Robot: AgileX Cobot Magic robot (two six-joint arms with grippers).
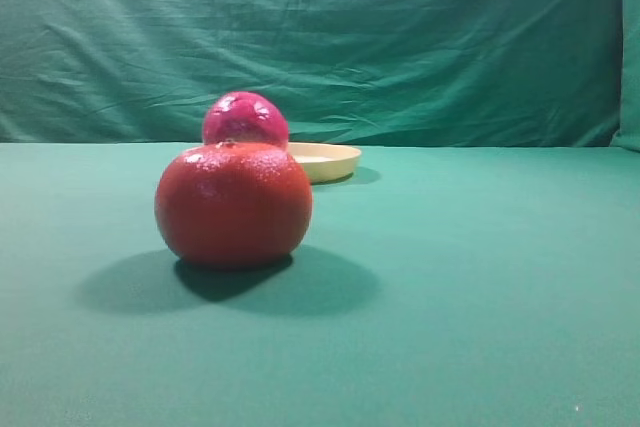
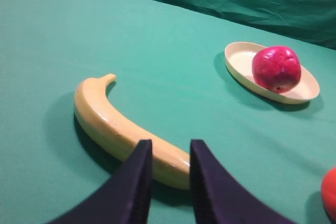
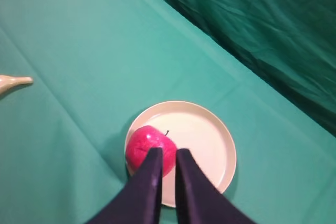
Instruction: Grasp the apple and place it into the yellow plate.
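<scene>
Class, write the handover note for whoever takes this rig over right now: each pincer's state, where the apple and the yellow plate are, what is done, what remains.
Left pincer: nearly shut, holding nothing, hovering over the banana.
Right pincer: nearly shut, empty, above the apple; not touching it.
Apple: sitting inside the yellow plate, against its rim rather than centred.
Orange-red fruit: on the cloth, outside the plate.
Done: the placing appears complete.
Left: probably nothing; the right arm is already clear.
</scene>
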